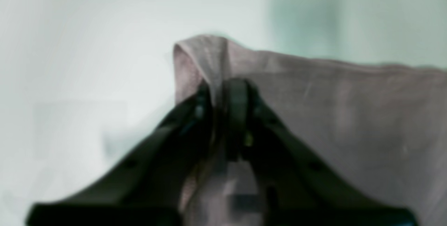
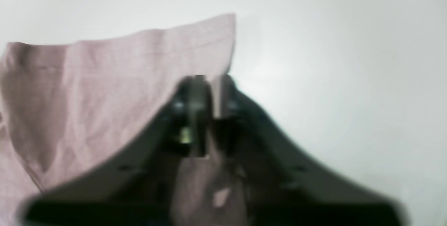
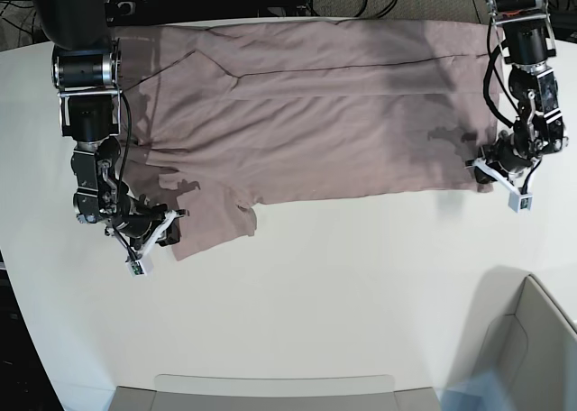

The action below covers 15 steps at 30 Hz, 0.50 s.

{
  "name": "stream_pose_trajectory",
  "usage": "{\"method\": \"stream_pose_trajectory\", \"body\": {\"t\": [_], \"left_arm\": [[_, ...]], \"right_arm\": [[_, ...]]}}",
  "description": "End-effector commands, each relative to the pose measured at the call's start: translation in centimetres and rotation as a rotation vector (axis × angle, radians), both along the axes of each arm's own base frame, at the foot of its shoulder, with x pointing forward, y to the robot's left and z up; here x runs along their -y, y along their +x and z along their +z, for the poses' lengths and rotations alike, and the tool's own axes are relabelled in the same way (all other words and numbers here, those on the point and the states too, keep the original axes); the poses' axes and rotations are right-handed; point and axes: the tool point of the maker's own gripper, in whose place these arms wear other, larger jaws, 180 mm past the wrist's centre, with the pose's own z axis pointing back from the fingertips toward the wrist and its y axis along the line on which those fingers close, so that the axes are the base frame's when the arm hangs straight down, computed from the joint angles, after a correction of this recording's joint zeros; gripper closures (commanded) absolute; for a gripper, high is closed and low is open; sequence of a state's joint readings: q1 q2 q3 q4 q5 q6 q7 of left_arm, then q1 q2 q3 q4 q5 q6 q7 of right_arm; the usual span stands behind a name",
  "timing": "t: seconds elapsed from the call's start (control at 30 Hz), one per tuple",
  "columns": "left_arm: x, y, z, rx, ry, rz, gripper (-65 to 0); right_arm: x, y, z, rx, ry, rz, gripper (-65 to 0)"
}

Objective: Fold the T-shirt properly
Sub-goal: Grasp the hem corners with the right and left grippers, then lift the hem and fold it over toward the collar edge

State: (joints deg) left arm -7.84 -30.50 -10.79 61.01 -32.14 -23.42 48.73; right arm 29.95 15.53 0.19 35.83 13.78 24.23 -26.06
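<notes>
Lying spread across the far half of the white surface (image 3: 343,285), the T-shirt (image 3: 315,123) has both near corners pinched: left gripper (image 3: 494,169) and right gripper (image 3: 160,226) have their jaws clamped on cloth. Thin bites risk slipping, letting a corner drop mid-fold.

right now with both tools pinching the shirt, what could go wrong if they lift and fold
1. The right tool pinches only a thin edge of the T-shirt, so the cloth could slip out on lifting.
2. The left tool holds a bunched corner, so that side may fold creased.
3. In the base view, the sleeve by the right tool lies crumpled and lower than the hem, so the fold line may come out skewed.
</notes>
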Motion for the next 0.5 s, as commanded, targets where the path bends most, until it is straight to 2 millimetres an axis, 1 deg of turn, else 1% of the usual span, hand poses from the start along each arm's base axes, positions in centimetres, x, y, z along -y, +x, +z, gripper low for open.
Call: {"method": "stream_pose_trajectory", "body": {"t": [0.0, 0.07, 0.17, 0.23, 0.3, 0.4, 0.47], "left_arm": [[-0.9, -0.2, 0.1, -0.025, 0.017, 0.011, 0.0], [-1.1, 0.0, 0.0, -0.004, 0.017, 0.023, 0.0], [-1.2, 0.6, 0.5, 0.034, 0.022, 0.028, 0.0], [-1.2, 0.8, 0.7, 0.045, 0.021, 0.03, 0.0], [-1.0, 1.3, 1.5, 0.072, 0.031, 0.016, 0.0], [-0.4, 2.5, 3.6, 0.133, 0.056, -0.02, 0.0], [0.0, 2.5, 4.4, 0.154, 0.072, -0.041, 0.0]], "right_arm": [[0.3, -0.7, -0.8, -0.07, -0.055, 0.021, 0.0], [0.0, 0.0, -0.1, -0.055, -0.05, 0.024, 0.0], [-0.5, 1.2, 1.5, -0.007, -0.051, 0.035, 0.0], [-1.0, 2.0, 3.0, 0.037, -0.057, 0.052, 0.0], [-1.5, 2.7, 4.5, 0.084, -0.06, 0.067, 0.0], [-1.6, 3.1, 5.8, 0.107, -0.079, 0.082, 0.0], [-1.5, 3.1, 6.7, 0.107, -0.097, 0.09, 0.0]]}}
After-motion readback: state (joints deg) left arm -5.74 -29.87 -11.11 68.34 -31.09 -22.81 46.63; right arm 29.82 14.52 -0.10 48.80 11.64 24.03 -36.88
